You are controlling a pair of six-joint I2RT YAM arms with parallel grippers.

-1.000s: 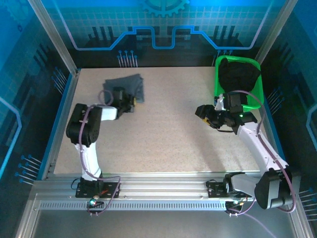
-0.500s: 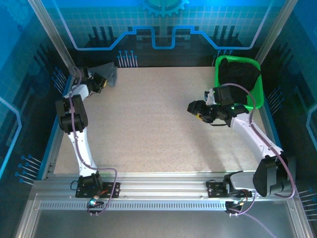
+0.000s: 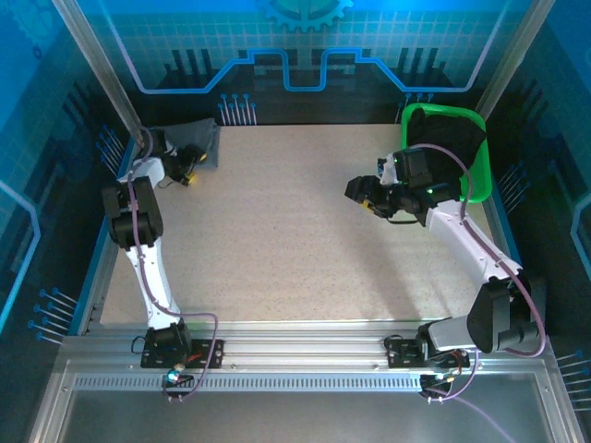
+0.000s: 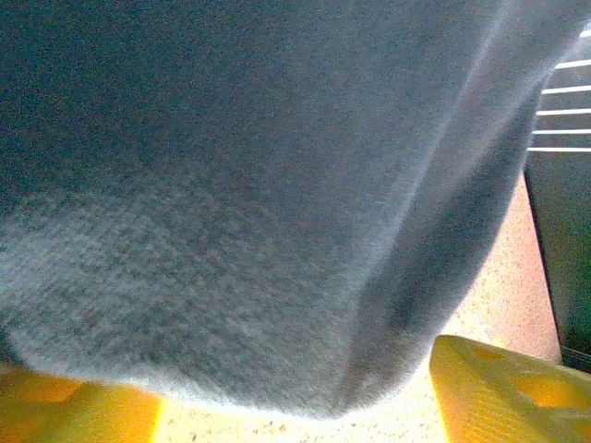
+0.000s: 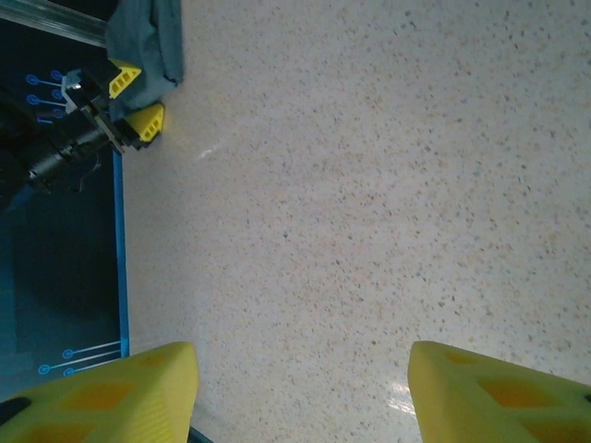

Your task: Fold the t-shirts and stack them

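I found the slate-grey t-shirt (image 3: 201, 140) folded flat well apart from the green basket (image 3: 404, 152), the left gripper (image 3: 187, 168) spread-fingered about its edge, apparently parking it, while the right gripper (image 3: 366, 196) hung open and empty beside that basket, probably to fetch the black t-shirt (image 3: 448, 138) inside.

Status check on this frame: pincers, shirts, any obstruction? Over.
Left pincer open at grey t-shirt, far-left corner. Right pincer open, empty, over table. Black t-shirt in green basket. Nothing in the way.
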